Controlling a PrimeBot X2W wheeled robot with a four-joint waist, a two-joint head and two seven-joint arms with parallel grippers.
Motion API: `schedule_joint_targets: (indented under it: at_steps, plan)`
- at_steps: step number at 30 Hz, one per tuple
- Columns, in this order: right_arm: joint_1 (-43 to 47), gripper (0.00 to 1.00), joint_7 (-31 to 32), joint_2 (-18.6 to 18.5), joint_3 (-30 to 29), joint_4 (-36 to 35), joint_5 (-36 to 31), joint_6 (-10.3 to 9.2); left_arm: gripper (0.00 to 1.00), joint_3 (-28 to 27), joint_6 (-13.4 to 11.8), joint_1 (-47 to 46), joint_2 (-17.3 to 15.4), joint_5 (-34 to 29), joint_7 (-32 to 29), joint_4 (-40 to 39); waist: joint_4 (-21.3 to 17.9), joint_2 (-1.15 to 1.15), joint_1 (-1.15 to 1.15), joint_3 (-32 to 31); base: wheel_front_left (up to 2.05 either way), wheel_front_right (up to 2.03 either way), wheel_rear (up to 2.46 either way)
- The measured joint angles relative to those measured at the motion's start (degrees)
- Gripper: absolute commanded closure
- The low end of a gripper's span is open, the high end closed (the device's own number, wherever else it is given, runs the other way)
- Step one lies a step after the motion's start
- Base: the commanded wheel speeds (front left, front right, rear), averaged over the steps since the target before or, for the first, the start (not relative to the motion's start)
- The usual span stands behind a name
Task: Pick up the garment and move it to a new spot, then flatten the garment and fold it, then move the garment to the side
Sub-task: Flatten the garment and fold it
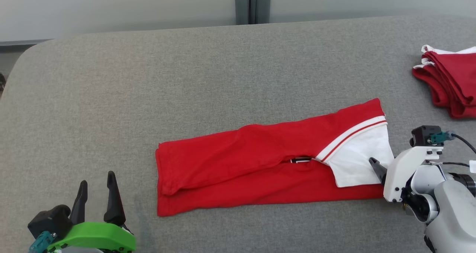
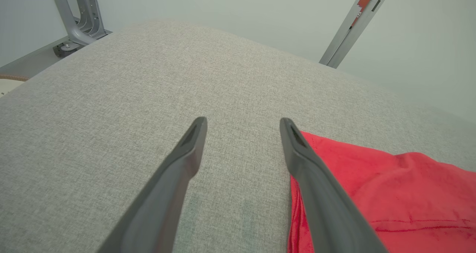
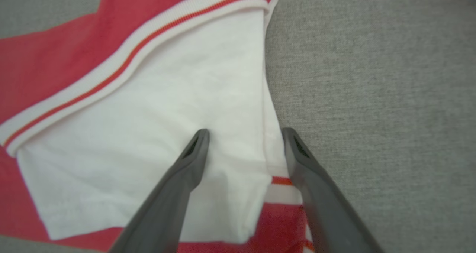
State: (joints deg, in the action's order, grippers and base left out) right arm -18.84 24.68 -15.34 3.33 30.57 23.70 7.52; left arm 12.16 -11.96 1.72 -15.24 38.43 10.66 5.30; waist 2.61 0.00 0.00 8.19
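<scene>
You have one garment [image 1: 260, 160] in the middle of one table [image 1: 223, 67]. You have one pile [image 1: 452, 82] of folded red pieces at the right edge; you cannot tell how many are in it. You have two grippers, the left gripper [image 1: 97, 178] and the right gripper [image 3: 244, 130], each with two fingers [image 2: 178, 178], four in all. Two grey posts are beyond the table.

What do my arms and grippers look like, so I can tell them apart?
Both grippers have two long, tapered dark grey fingers. The left gripper has a bright green mount. The right gripper has a white housing, a teal connector and a black cable.
</scene>
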Motion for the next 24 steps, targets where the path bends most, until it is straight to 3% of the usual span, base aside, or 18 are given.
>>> schedule_joint_targets:
  at_steps: [5,6,7,9,10,17,24]
  plan:
    - [-2.0,0.00,0.2,0.0,3.0,3.7,0.5,-0.07,0.00,0.1,-0.1,0.0,-0.1,0.0,0.0,-0.1,1.0,0.00,0.00,-0.2,0.00,0.00,0.00]
    - [-2.5,0.31,0.2,0.0,3.6,4.3,0.6,-0.07,0.00,0.1,-0.2,0.0,-0.2,0.0,0.0,-0.1,1.0,0.00,0.00,-0.1,0.00,0.00,0.00]
    - [-2.8,0.55,0.1,0.0,4.1,4.8,0.8,-0.07,0.00,0.0,-0.2,0.0,-0.3,0.0,0.0,-0.2,0.9,0.00,0.00,-0.1,0.00,0.00,0.00]
    - [-3.5,0.78,-0.6,0.1,4.9,6.0,0.8,-0.07,0.00,0.0,-0.4,-0.1,-0.4,0.0,0.0,-0.2,0.8,0.00,0.00,-0.1,0.00,0.00,0.00]
    - [-3.8,0.98,-1.0,0.2,5.2,6.5,0.9,-0.07,0.00,0.0,-0.4,-0.1,-0.4,0.0,0.0,-0.2,0.7,0.00,0.00,-0.1,0.00,0.00,0.00]
    - [-6.1,1.00,-5.7,1.1,6.1,9.5,1.4,0.04,0.00,0.1,-0.7,-0.6,-0.8,-0.2,-0.1,-0.3,-1.0,0.00,0.00,-0.1,0.00,0.00,0.00]
    - [-6.5,1.00,-9.3,-2.4,4.4,9.6,2.8,0.03,0.00,0.2,-1.2,-0.6,-1.0,-0.2,-0.3,-0.7,-3.7,0.00,0.00,-0.2,0.00,0.00,0.00]
